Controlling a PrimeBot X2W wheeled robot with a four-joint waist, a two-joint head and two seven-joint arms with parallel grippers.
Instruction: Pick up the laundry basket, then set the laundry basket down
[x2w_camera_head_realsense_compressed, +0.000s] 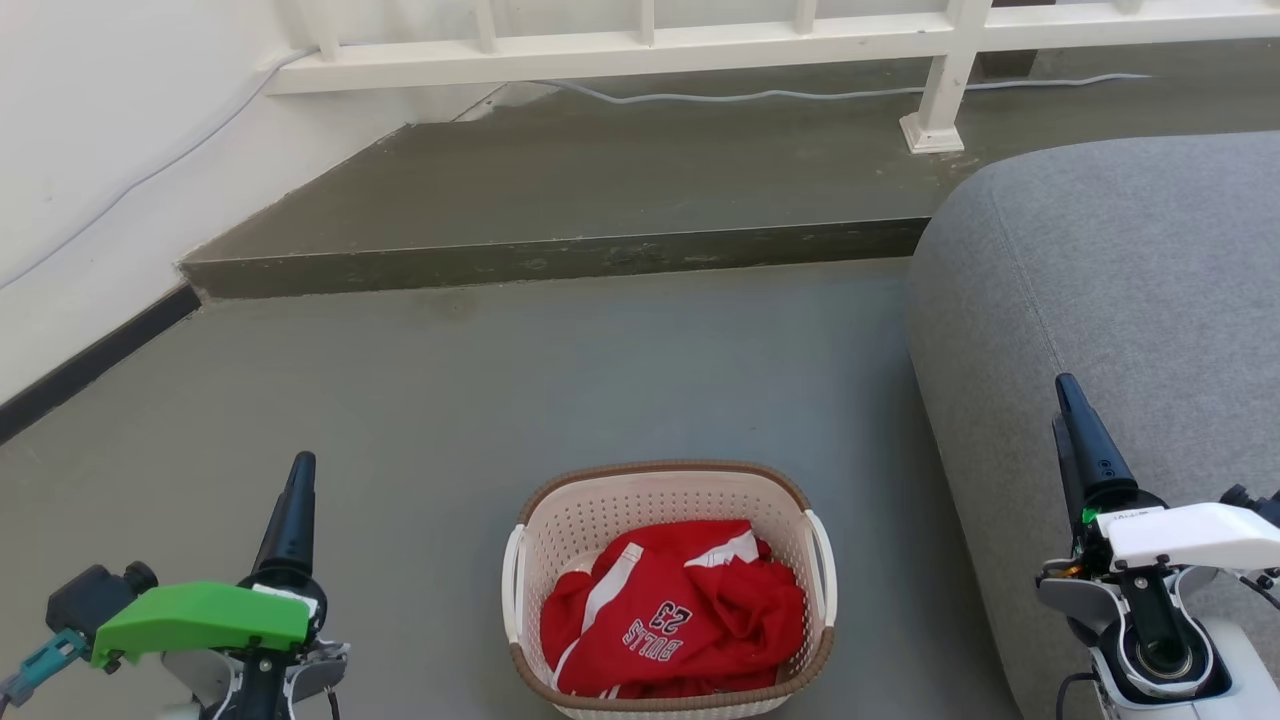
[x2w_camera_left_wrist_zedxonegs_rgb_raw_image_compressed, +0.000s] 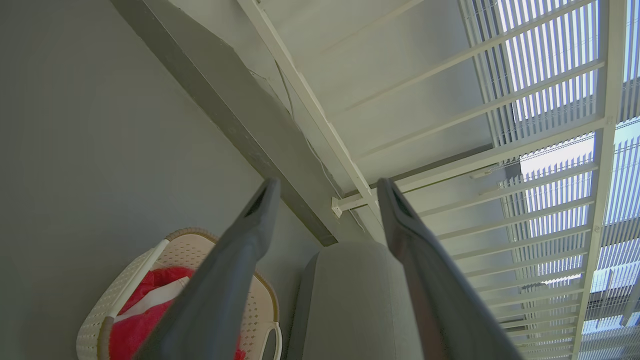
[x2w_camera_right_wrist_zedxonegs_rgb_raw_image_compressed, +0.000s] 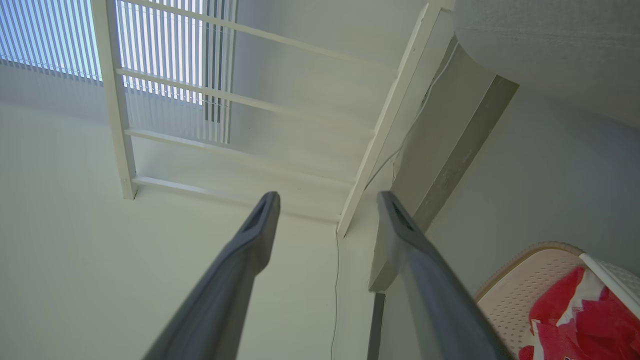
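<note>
Grey floor bears the laundry basket, red jersey inside, between the left gripper and right gripper — both clear of it, fingers spread, empty.

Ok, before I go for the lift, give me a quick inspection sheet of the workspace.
Surface: smooth grey floor.
Job's things: cream-white perforated plastic laundry basket with brown rim band, upright on the floor, white loop handles ungrasped.
Clutter: crumpled red-and-white jersey inside the basket.
Grippers: left gripper open, empty; right gripper open, empty; both apart from the basket.
Cables: thin white cable lying along the raised step below the railing.
Surroundings: grey fabric sofa right of the basket; dark raised step, white railing beyond.
</note>
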